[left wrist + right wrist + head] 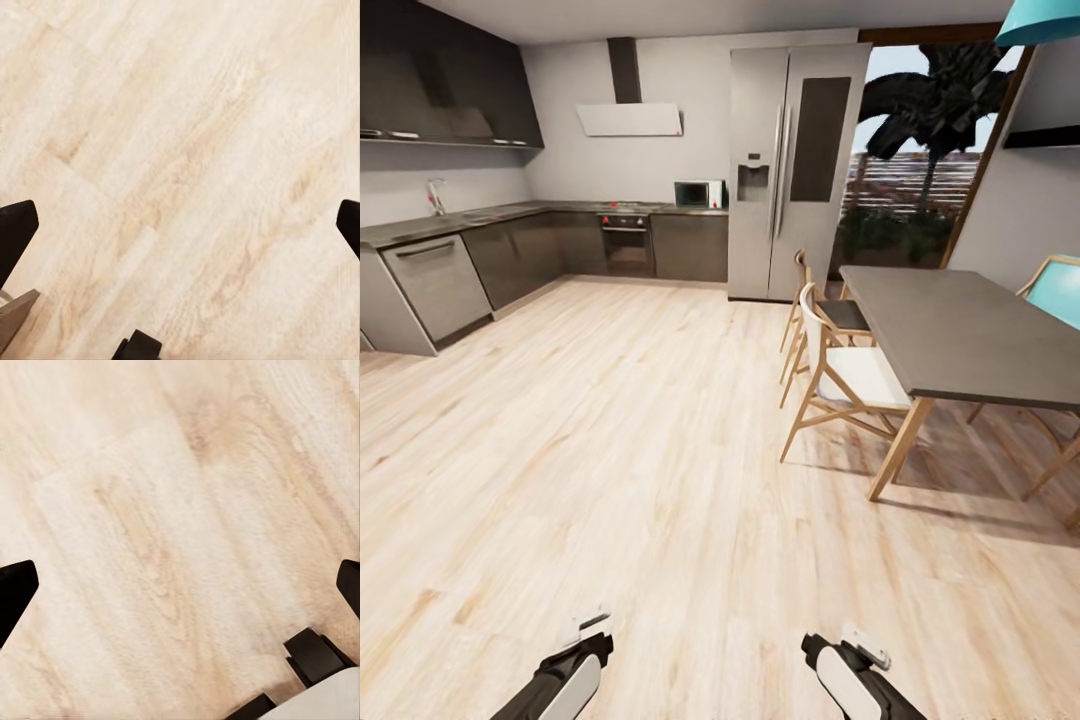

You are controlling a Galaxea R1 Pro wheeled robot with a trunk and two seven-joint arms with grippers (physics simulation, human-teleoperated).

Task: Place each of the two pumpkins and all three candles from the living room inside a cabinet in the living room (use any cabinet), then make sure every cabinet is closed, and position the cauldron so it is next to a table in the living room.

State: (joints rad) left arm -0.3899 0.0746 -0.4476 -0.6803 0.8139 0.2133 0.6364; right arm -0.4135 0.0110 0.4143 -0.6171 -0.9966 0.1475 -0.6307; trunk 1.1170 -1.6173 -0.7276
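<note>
Both grippers, left [180, 225] and right [180, 585], hang wide open and empty over pale wood-plank floor [610, 450]. No pumpkin, candle, cauldron or dark-brown cabinet is in sight, so the step is probably turning the base to find the living room. Swing clear of the tall grey dining table [960, 330] and white-seated wooden chairs [840, 375]; the grey kitchen cabinets [510, 255] and steel fridge [795, 170] ahead are no goal.

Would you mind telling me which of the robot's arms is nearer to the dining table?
The right. The right arm is low at the head view's bottom, on the same side as the dining table; the left arm sits farther across the wooden floor.
</note>
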